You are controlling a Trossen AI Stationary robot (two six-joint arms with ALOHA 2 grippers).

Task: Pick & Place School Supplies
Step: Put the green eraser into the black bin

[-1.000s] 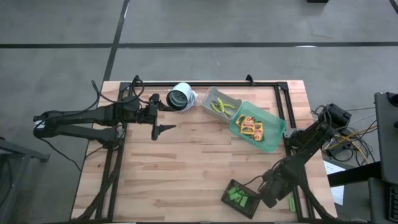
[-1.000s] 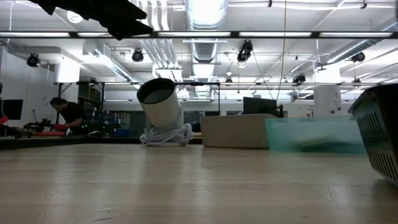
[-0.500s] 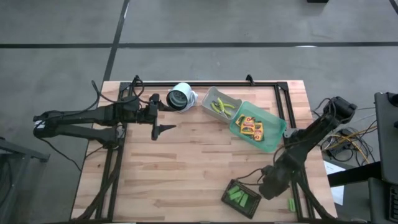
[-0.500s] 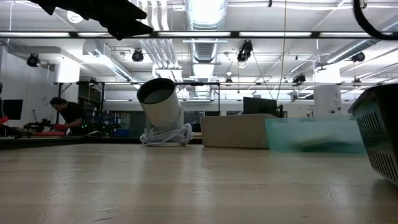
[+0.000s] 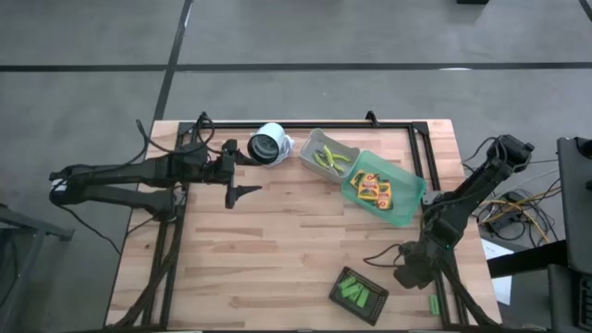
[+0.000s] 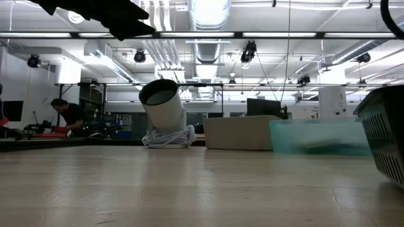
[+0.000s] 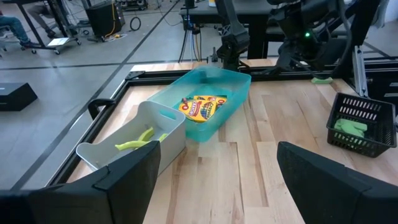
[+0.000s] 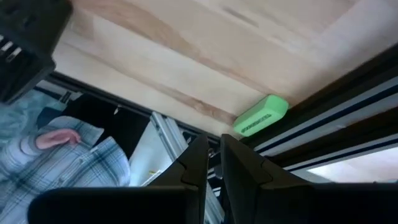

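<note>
Our right gripper point(image 5: 410, 274), fingers nearly closed on nothing, hangs just short of the stray green block point(image 8: 261, 115), presumably lining up for it, while our left gripper point(image 5: 242, 191) waits wide open and empty.

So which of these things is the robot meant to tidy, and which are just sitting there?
For the job:
- yellow packs
- yellow-handled tools
- green blocks
- loose green block at the table's edge

Just sitting there:
- grey bin
- green bin
- black basket
- white round device
</note>
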